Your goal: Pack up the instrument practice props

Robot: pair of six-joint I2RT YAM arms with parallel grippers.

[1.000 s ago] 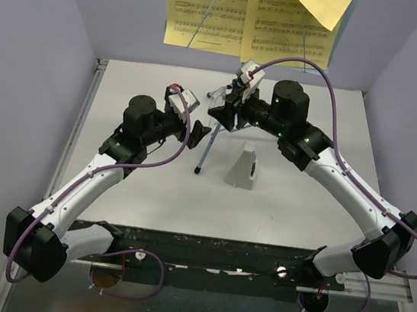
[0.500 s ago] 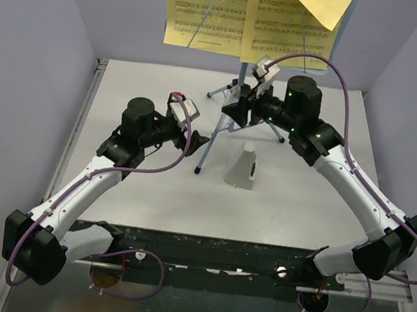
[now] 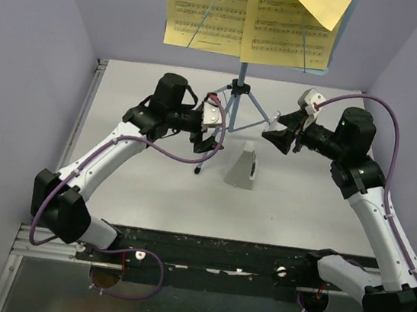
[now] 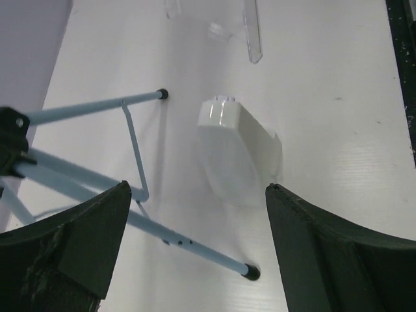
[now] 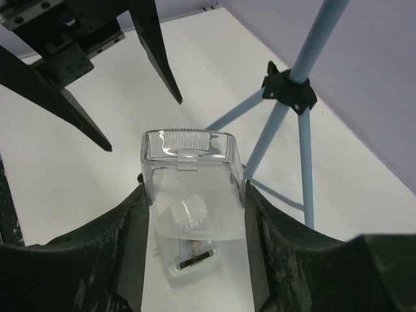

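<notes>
The light-blue music stand (image 3: 237, 88) stands at the back centre, and its desk carries yellow sheet-music pages (image 3: 205, 9). A small whitish plastic piece (image 3: 243, 168) sits on the table in front of the tripod legs. My right gripper (image 3: 274, 136) is right of the legs, shut on a clear plastic cover (image 5: 192, 172), held above the whitish piece (image 5: 195, 266). My left gripper (image 3: 210, 141) is open and empty, hovering left of the whitish piece (image 4: 237, 153) over a tripod leg (image 4: 97, 104). The left wrist view shows both open fingers (image 4: 84, 234).
Lilac walls close in the table (image 3: 150, 187) at the back, left and right. A black rail (image 3: 219, 250) runs along the near edge. Purple cables loop off both arms. The stand's three thin legs (image 5: 305, 169) spread between the two grippers.
My right gripper has drawn back to the right, away from the stand's tripod hub. My left arm has swung right and forward, bringing its gripper over the tripod legs.
</notes>
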